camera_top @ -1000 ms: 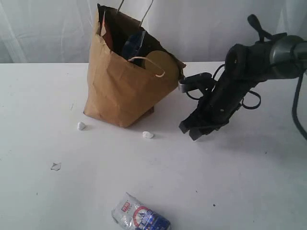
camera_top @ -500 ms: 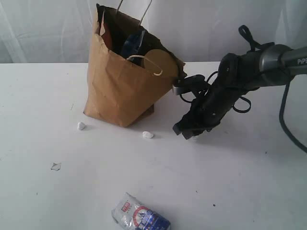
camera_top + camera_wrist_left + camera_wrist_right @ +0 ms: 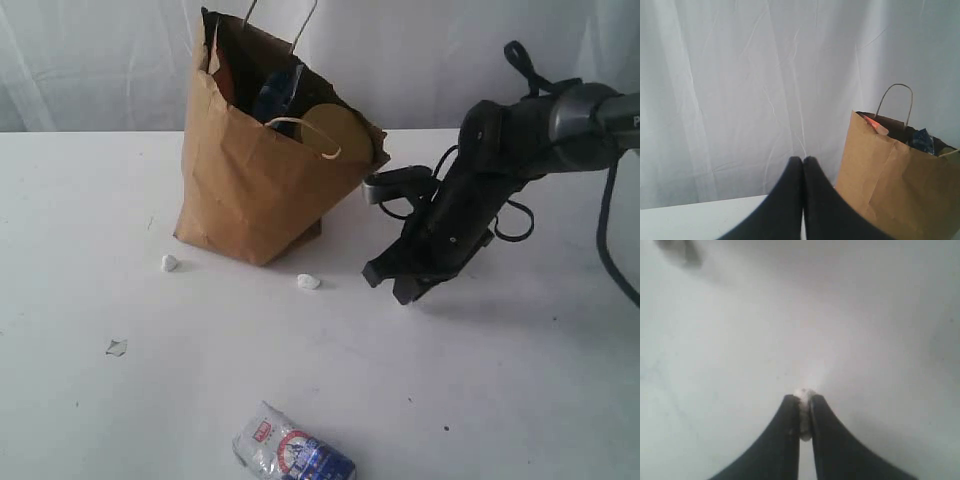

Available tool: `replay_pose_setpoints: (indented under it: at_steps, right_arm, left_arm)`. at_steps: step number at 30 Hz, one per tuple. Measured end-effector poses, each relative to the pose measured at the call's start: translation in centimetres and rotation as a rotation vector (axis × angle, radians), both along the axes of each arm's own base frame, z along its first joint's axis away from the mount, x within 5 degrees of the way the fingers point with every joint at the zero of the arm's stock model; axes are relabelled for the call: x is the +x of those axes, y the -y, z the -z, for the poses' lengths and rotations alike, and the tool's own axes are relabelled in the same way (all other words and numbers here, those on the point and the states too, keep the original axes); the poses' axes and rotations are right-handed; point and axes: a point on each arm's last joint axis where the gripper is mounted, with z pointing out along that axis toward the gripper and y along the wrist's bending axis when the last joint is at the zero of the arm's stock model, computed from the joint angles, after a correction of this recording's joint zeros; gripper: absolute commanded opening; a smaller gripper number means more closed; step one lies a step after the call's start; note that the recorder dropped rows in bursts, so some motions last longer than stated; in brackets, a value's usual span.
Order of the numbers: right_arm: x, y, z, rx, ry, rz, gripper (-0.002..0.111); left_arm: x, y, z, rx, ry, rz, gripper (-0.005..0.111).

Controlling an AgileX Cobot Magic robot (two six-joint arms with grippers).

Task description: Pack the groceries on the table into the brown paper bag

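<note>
Beside the paper bag (image 3: 260, 190), the right gripper (image 3: 395, 283) is pinching only a white scrap (image 3: 803, 394), while the packet (image 3: 293, 455) is lying well apart on the table (image 3: 520, 380). It is risking bagging rubbish and leaving the packet unpacked. The left gripper (image 3: 802, 165) is holding its tips together, empty.

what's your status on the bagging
Left claw shut, empty. Right claw shut on white crumb. Small white-blue packet lies outside brown paper bag. Nothing blocks it.

The exterior camera sits raised and looks down across the white counter (image 3: 500, 380) toward the brown paper bag (image 3: 250, 190). The left wrist camera looks level from low near the bag, sharing it with the exterior view. The right wrist camera faces down, very close to bare counter.
</note>
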Motion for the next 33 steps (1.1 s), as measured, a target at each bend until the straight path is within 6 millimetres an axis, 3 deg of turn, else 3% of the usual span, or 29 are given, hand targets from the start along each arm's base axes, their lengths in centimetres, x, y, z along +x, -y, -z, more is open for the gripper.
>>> replay_pose_setpoints:
  at_steps: [7, 13, 16, 22, 28, 33]
  right_arm:
    - [-2.4, 0.4, -4.5, 0.011, -0.069, -0.051, 0.003]
    - [-5.3, 0.6, -9.8, 0.093, -0.094, -0.075, 0.003]
    - [-6.8, -0.1, -12.8, 0.246, -0.074, -0.079, 0.003]
    - [-8.8, -2.6, -19.6, 0.763, 0.118, -0.217, 0.003]
    - [-7.0, -3.9, -22.8, 1.094, 0.453, -0.18, 0.003]
    - [-4.3, -5.6, -21.4, 0.999, 0.685, -0.126, 0.003]
  left_arm:
    - [0.0, 0.0, 0.0, 0.0, 0.0, 0.0, 0.0]
    - [0.0, 0.0, 0.0, 0.0, 0.0, 0.0, 0.0]
    - [0.0, 0.0, 0.0, 0.0, 0.0, 0.0, 0.0]
    - [0.0, 0.0, 0.0, 0.0, 0.0, 0.0, 0.0]
    - [0.0, 0.0, 0.0, 0.0, 0.0, 0.0, 0.0]
    - [0.0, 0.0, 0.0, 0.0, 0.0, 0.0, 0.0]
